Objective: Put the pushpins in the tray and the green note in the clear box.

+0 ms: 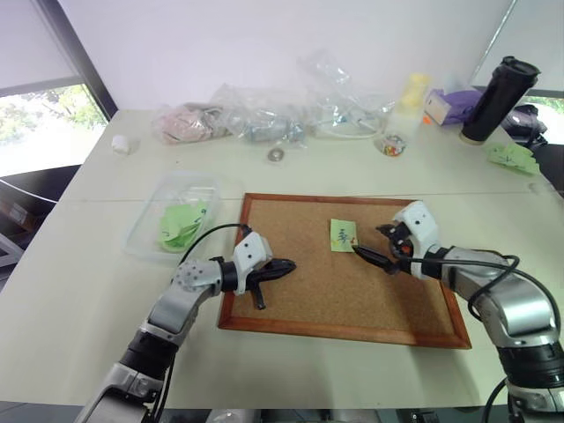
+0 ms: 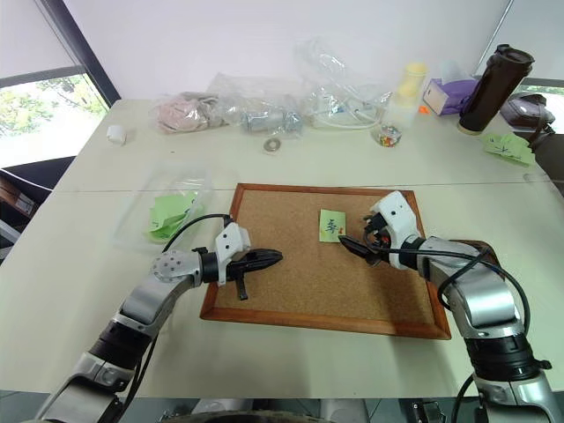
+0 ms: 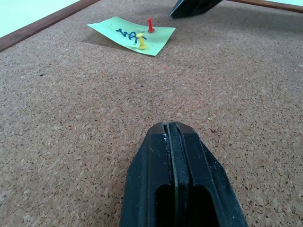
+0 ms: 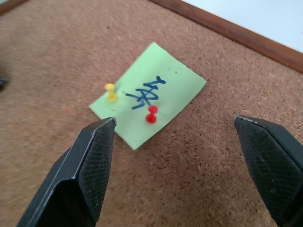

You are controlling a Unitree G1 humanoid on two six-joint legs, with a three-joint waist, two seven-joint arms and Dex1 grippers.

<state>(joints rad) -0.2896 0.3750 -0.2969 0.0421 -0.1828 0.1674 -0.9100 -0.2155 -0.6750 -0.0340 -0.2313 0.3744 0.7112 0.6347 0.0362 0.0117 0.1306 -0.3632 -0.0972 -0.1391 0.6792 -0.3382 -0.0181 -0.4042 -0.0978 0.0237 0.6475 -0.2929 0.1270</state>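
Note:
The green note (image 4: 149, 97) lies on the corkboard (image 1: 352, 291), pinned by two pushpins, one red (image 4: 151, 115) and one yellow (image 4: 111, 92). My right gripper (image 1: 370, 242) hovers open just right of the note, its jaws wide and pointed at it, nothing between them. Over the board's left part my left gripper (image 1: 286, 264) is shut and empty, pointing toward the note (image 3: 132, 35). The clear box (image 1: 141, 231) sits left of the board with crumpled green papers inside. A dark brown edge of the tray (image 2: 480, 248) shows behind my right forearm.
Crinkled plastic bags (image 1: 256, 115) line the table's back. A black tumbler (image 1: 498, 97), a purple box (image 1: 449, 104), a yellow-capped bottle (image 1: 410, 101) and loose green papers (image 1: 513, 157) stand at the back right.

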